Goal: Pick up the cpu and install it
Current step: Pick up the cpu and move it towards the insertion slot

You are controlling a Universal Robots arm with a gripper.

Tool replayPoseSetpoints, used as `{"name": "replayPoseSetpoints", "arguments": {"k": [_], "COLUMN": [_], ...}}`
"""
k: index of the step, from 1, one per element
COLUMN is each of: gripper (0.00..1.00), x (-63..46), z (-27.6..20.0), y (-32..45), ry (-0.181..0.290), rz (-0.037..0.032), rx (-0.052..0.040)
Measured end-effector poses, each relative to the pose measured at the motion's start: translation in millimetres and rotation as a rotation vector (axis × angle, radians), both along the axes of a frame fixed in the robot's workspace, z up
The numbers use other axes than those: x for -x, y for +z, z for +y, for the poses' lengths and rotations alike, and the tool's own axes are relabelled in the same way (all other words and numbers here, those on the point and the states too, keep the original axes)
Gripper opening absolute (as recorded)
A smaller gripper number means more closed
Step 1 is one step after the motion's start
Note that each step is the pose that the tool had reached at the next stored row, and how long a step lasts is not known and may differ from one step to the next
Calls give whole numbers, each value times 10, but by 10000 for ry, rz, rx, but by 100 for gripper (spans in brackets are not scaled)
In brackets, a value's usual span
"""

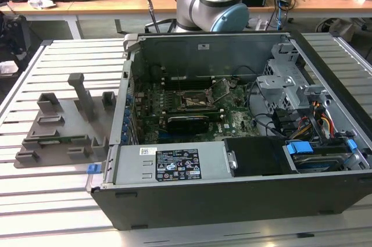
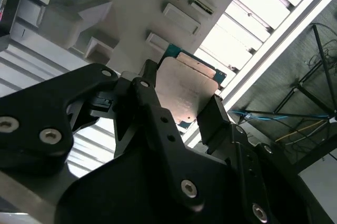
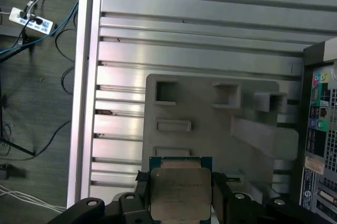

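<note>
The cpu [image 3: 180,192] is a flat square chip with a dull silver top and a thin green rim. My gripper [image 3: 180,196] is shut on it, one black finger [image 3: 142,182] against each of two opposite edges. In the second wrist view the cpu [image 2: 185,89] sits between the fingertips [image 2: 213,118] of the gripper [image 2: 181,103]. It hangs well above the grey plastic holder plate [image 3: 210,129]. The square black-and-metal socket frame [image 1: 195,101] lies in the middle of the motherboard inside the open computer case [image 1: 232,194].
The holder plate [image 1: 58,125] with raised blocks lies on the slatted aluminium table [image 1: 35,200] at the exterior view's left of the case. The arm's base [image 1: 215,3] stands behind the case. Drive cages and cables [image 1: 296,107] fill the case's right side.
</note>
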State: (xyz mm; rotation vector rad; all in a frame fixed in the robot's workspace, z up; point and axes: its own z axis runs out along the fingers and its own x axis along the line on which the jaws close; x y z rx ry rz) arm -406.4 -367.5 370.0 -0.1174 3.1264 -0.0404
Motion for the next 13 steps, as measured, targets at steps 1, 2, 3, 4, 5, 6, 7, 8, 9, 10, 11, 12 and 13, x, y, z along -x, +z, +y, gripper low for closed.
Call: {"name": "replayPoseSetpoints", "arguments": {"k": [1, 2, 3, 4, 5, 6, 7, 8, 9, 10, 11, 12, 13], "gripper": [55, 55, 55, 55, 55, 55, 55, 55, 55, 55, 55, 55, 55], "x": [0, 0, 0, 0, 0, 0, 0, 0, 0, 0, 0, 0, 0], "z": [0, 0, 0, 0, 0, 0, 0, 0, 0, 0, 0, 0, 0], "y": [64, 109, 176, 225, 249, 251, 251, 251, 252, 252, 252, 252, 252], "ry": [0, 0, 0, 0, 0, 0, 0, 0, 0, 0, 0, 0, 0], "rz": [0, 0, 0, 1, 1, -1, -1, -1, 0, 1, 1, 1, 1], "rx": [0, 0, 0, 0, 1, -3, -4, -4, -4, -4, -5, -5, -5]}}
